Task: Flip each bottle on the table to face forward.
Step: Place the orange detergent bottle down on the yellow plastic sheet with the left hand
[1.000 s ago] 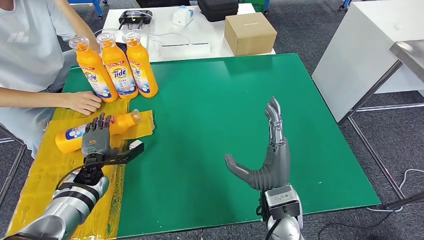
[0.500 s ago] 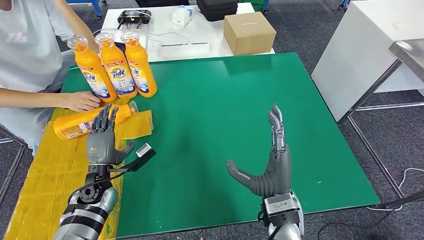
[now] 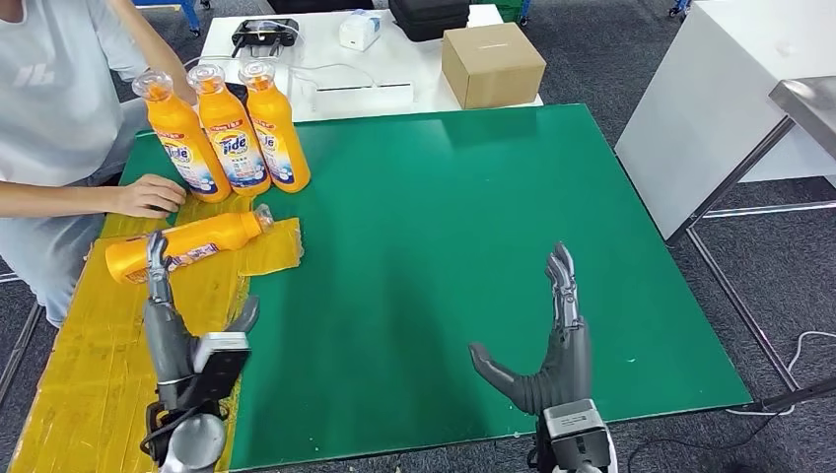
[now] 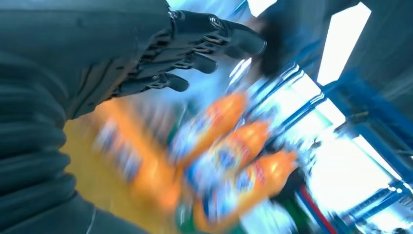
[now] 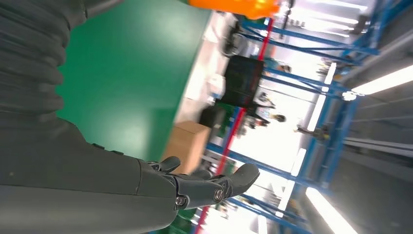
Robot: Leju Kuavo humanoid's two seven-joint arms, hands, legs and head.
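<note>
Head view: green table (image 3: 444,227) taken as the landmark; yellow sheet (image 3: 94,355) covers its near-left part.
Lying bottle: one orange bottle (image 3: 182,242) lies on its side on the yellow sheet at the table's left edge, cap toward the table centre, label partly visible.
Standing bottles: three orange bottles (image 3: 225,128) stand upright, side by side and touching, at the table's far-left corner, labels facing the camera; in the left wrist view they (image 4: 229,161) appear blurred.
Left hand: left hand (image 3: 168,315) raised above the yellow sheet on the near side of the lying bottle, fingers straight and apart, holding nothing; whether a fingertip touches the bottle cannot be told.
Right hand: right hand (image 3: 552,345) upright above the table's near edge, right of centre, fingers extended, thumb out to the side, holding nothing.
Person: a person's hand (image 3: 148,195) rests on the table's left edge, just beside the standing bottles.
Beyond the table: cardboard box (image 3: 492,64) on a white table (image 3: 325,59) at the far side.
</note>
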